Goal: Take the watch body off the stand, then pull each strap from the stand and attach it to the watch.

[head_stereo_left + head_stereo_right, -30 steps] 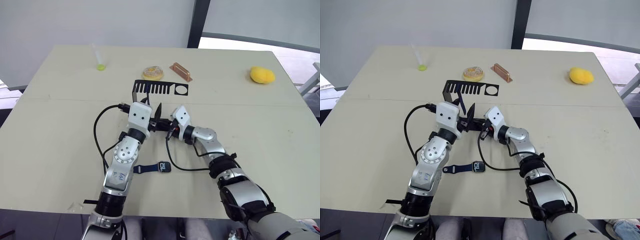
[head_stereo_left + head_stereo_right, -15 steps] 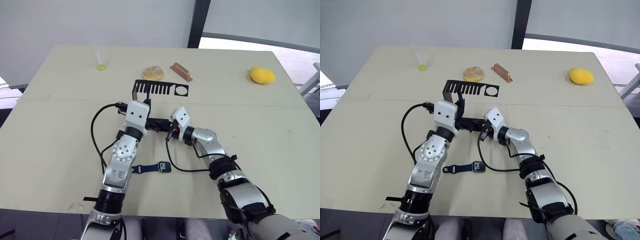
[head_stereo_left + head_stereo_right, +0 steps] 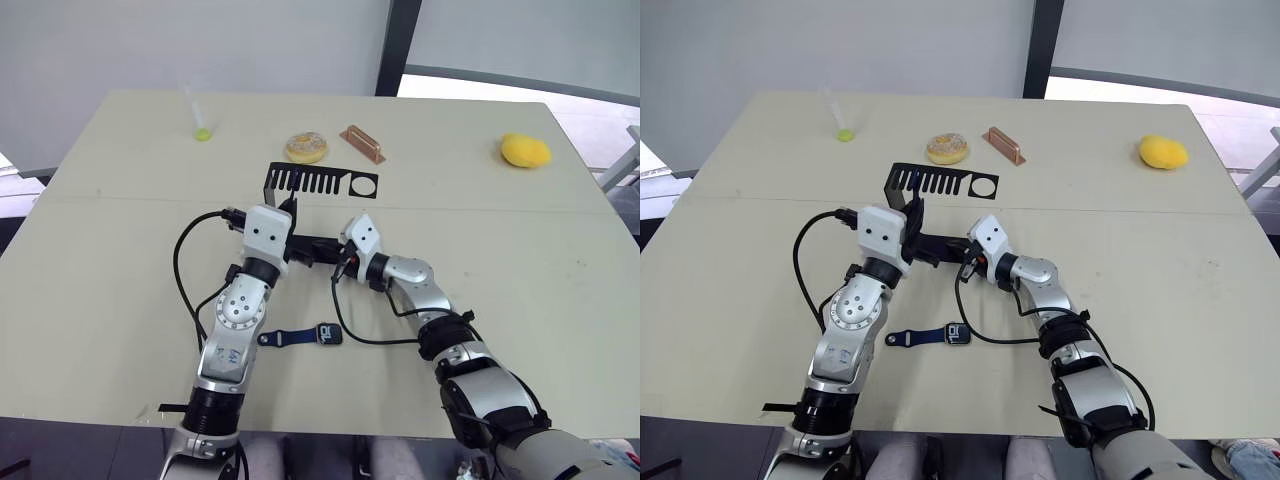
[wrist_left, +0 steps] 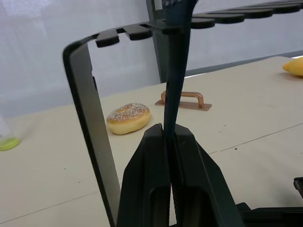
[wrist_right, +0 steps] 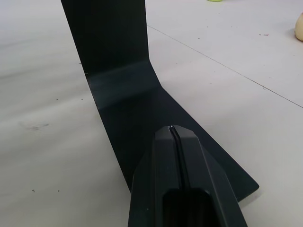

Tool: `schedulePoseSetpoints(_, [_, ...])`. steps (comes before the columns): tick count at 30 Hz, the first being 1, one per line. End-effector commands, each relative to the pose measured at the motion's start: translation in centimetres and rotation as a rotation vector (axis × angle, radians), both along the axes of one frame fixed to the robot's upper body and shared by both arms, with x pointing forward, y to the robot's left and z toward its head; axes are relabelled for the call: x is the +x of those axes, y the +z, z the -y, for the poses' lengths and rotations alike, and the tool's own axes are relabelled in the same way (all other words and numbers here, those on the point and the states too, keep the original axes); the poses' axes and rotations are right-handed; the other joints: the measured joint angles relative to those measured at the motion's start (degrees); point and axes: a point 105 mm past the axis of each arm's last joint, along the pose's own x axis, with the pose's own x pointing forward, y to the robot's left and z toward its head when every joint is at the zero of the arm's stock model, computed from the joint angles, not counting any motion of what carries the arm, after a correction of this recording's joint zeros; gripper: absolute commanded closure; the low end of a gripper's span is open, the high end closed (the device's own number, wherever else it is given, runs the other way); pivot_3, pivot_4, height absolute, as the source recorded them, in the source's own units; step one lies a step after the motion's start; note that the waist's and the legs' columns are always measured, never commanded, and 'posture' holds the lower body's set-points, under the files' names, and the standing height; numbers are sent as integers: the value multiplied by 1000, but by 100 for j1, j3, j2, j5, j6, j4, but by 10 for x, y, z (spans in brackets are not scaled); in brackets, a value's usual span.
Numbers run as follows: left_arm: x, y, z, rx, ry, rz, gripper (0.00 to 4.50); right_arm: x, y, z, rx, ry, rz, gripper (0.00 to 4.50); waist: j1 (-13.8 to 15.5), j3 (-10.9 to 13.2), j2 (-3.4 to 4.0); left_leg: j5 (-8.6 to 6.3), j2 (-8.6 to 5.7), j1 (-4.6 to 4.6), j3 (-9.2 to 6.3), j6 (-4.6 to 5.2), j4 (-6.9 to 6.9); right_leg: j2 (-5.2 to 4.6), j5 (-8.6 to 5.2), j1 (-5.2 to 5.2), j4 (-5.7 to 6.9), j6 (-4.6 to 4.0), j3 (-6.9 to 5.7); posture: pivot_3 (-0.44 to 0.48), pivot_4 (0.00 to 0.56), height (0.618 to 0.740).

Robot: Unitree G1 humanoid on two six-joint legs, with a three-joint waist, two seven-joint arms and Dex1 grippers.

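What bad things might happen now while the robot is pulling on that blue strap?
The left gripper is pinching a strap that hangs from a slot in the stand; a crooked pull may snag it there. The right gripper presses on the stand's foot; if it slips, the stand might tip or slide toward the doughnut. The watch body, one strap already on, lies close under both arms and may get knocked.

stand (image 3: 320, 181) ahead, doughnut (image 3: 306, 147) prob. close behind
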Motion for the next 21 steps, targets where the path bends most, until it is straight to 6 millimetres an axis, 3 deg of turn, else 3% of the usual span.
schedulePoseSetpoints(1, [-6, 23, 7, -27, -37, 90, 4424, -9, -35, -1, -58, 4, -111, 4500, 0, 0, 0, 0, 0, 0, 0, 0, 0, 0, 0, 0, 0, 0, 0, 0, 150, 740])
schedulePoseSetpoints(10, [-6, 19, 17, -28, -104, 56, 4424, -11, -42, -3, -73, -2, -147, 4500, -2, -2, -2, 0, 1, 1, 0, 0, 0, 1, 0, 1, 0, 0, -1, 0, 150, 740])
schedulePoseSetpoints(21, [-22, 29, 8, -44, -161, 111, 4424, -11, -46, -3, -83, -18, -165, 4500, -16, -3, -1, 0, 2, 3, 0, -1, 0, 1, 0, 2, 0, 0, 1, 0, 150, 740])
